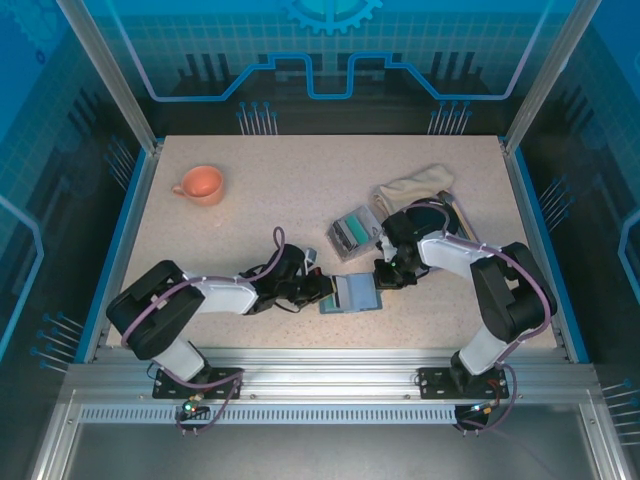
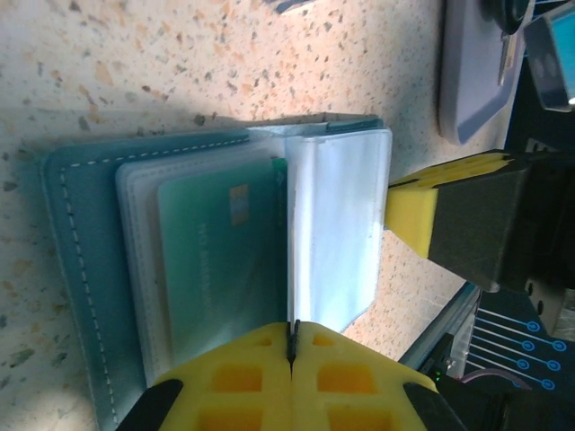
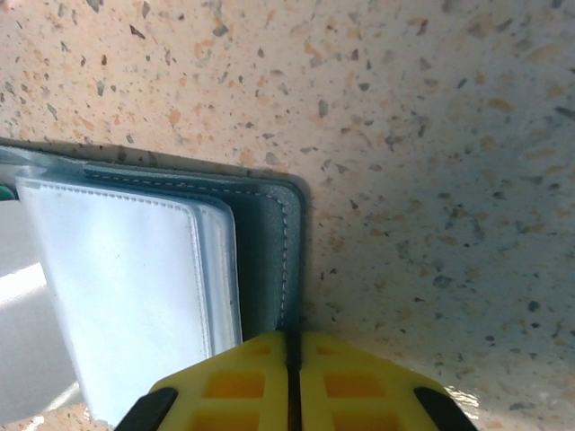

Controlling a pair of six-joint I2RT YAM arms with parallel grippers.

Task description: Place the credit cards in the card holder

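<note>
Card holder (image 1: 352, 294) lies open on the tabletop (image 1: 250, 220), near the front edge, between the two arms. One teal credit card (image 2: 220, 260) sits in a clear sleeve inside it. Left gripper (image 2: 292, 346): jaws closed, pinching another credit card by its edge. Right gripper (image 3: 289, 355): jaws closed on the cover edge at the opposite side. Clear box (image 1: 352, 232) just behind; orange cup (image 1: 200, 184) well apart, back left.

Here we are in a robot lab cell: aluminium frame (image 1: 112, 75), blue panels (image 1: 330, 70) printed with gears and circuits, a speckled table (image 1: 290, 190), left arm (image 1: 215, 293) and right arm (image 1: 455, 250) bolted to a slotted rail (image 1: 320, 385).
</note>
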